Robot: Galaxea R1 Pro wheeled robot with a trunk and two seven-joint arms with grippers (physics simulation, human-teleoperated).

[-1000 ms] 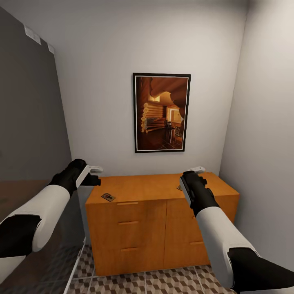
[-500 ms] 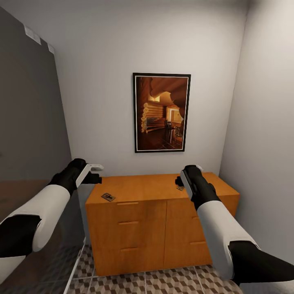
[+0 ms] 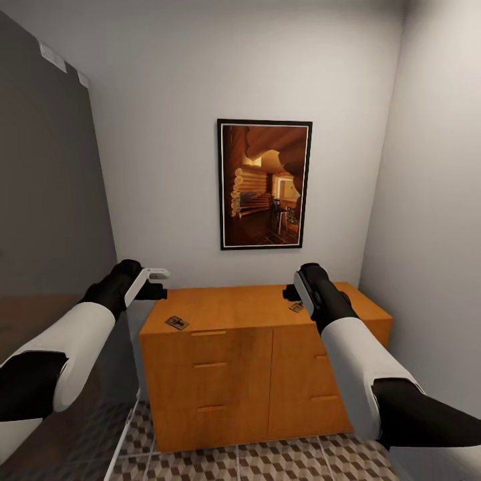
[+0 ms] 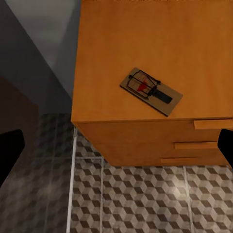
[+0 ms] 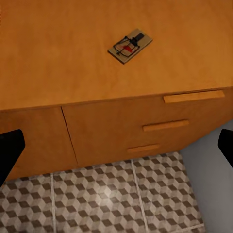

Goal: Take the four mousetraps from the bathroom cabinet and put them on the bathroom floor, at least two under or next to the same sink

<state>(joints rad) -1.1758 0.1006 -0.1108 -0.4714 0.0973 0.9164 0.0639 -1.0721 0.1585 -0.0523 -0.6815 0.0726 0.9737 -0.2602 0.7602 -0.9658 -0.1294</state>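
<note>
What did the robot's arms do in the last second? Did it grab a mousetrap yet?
The right gripper swung toward the robot's left and slightly forward over the cabinet, ending beside the right mousetrap. It has grabbed nothing. The left gripper, the left mousetrap and the picture on the wall stayed as they were.

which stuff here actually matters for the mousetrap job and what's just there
Job:
- mousetrap near the cabinet's left front corner
- mousetrap on the cabinet top by the right gripper
- cabinet
- bathroom floor
- left gripper, right gripper

Just there:
- framed picture of a log cabin interior
- white walls
</note>
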